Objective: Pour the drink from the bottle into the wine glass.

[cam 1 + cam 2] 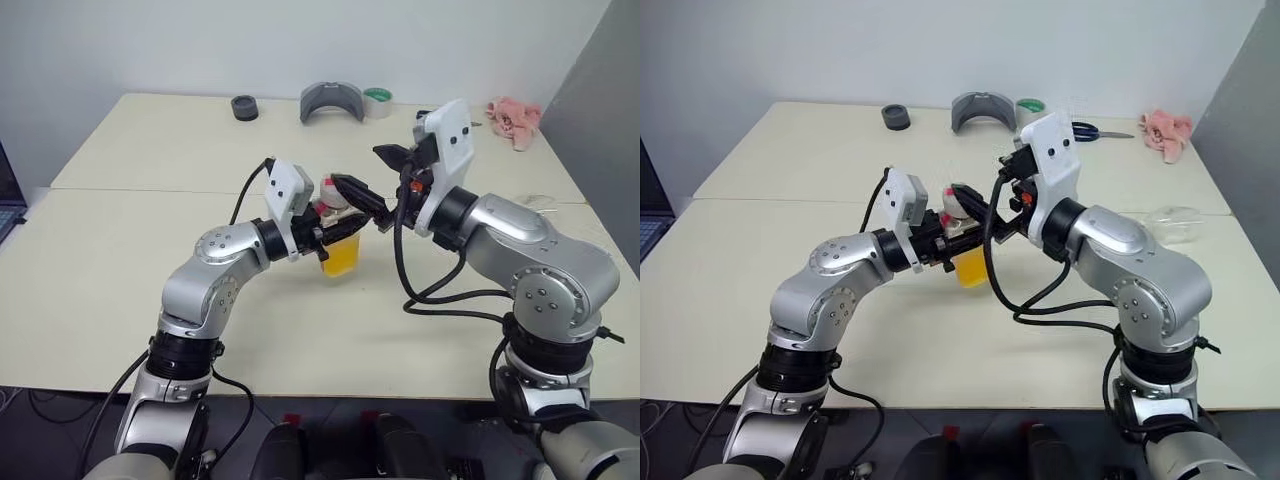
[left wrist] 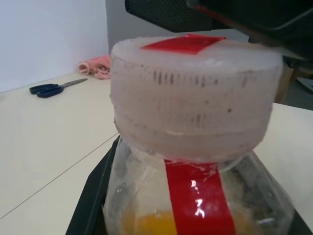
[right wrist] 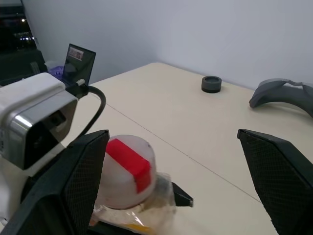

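Scissors and a pink cloth lie upper right; my left gripper clenches the bottle mid-frame, my right gripper spread wide just above its cap.

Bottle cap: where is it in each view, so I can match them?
Left eye: cap mid-frame, between the grippers.
Right eye: cap just left of centre.
Left wrist: cap in close-up, centre.
Right wrist: cap lower left.
Shared landmark: the red stripe across it.
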Controlling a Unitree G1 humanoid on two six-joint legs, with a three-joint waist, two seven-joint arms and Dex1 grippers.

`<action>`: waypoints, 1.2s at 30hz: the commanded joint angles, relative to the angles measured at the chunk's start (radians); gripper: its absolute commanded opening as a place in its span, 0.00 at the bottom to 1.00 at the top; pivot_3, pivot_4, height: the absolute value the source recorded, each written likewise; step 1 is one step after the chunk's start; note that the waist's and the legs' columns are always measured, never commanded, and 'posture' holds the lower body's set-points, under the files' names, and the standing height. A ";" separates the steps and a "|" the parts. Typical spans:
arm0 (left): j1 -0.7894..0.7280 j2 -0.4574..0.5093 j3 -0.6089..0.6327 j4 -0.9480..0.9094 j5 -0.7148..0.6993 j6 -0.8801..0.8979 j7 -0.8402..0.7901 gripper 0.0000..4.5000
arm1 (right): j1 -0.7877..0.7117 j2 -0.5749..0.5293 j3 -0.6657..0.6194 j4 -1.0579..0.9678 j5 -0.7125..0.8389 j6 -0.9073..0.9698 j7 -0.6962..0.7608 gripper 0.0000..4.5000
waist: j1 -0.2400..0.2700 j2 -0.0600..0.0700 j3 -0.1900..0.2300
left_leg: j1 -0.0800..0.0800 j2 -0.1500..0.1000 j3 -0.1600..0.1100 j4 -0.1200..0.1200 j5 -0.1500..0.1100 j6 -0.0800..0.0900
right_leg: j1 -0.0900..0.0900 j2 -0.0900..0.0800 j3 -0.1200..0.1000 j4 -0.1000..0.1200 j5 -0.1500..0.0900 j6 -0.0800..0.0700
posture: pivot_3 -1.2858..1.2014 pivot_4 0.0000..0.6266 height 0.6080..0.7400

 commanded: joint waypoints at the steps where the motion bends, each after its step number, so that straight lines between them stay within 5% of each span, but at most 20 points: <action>1: -0.041 -0.011 0.005 -0.007 0.004 -0.043 -0.013 0.42 | -0.005 0.028 -0.011 -0.057 0.020 0.011 -0.033 1.00 | 0.001 0.000 0.000 | 0.000 0.000 0.000 0.000 0.000 0.000 | 0.000 0.000 0.000 0.000 0.000 0.000 | 0.52 0.24 1.00; 17: -0.055 -0.031 0.006 -0.004 0.010 -0.041 -0.018 0.42 | -0.003 0.048 0.022 -0.029 0.016 -0.018 -0.039 1.00 | 0.000 0.000 0.000 | 0.000 0.000 0.000 0.000 0.000 0.000 | 0.000 0.000 0.000 0.000 0.000 0.000 | 0.52 0.24 1.00; 20: -0.053 -0.029 0.007 -0.010 0.007 -0.036 -0.018 0.42 | -0.001 0.050 0.018 -0.020 0.024 -0.027 -0.032 0.88 | 0.000 0.000 0.000 | 0.000 0.000 0.000 0.000 0.000 0.000 | 0.000 0.000 0.000 0.000 0.000 0.000 | 0.52 0.24 1.00; 26: -0.051 -0.026 0.008 -0.014 0.007 -0.034 -0.018 0.42 | 0.000 0.041 0.017 -0.014 0.029 -0.035 -0.017 0.40 | 0.000 0.000 0.000 | 0.000 0.000 0.000 0.000 0.000 0.000 | 0.000 0.000 0.000 -0.001 0.000 0.000 | 0.52 0.24 1.00; 36: -0.030 -0.026 0.008 -0.053 -0.005 -0.029 -0.015 0.42 | -0.005 -0.009 0.003 0.017 0.041 -0.067 0.053 0.39 | 0.001 0.000 0.000 | 0.000 0.000 0.000 0.000 0.000 0.000 | 0.000 0.000 0.000 -0.001 0.000 0.000 | 0.52 0.24 1.00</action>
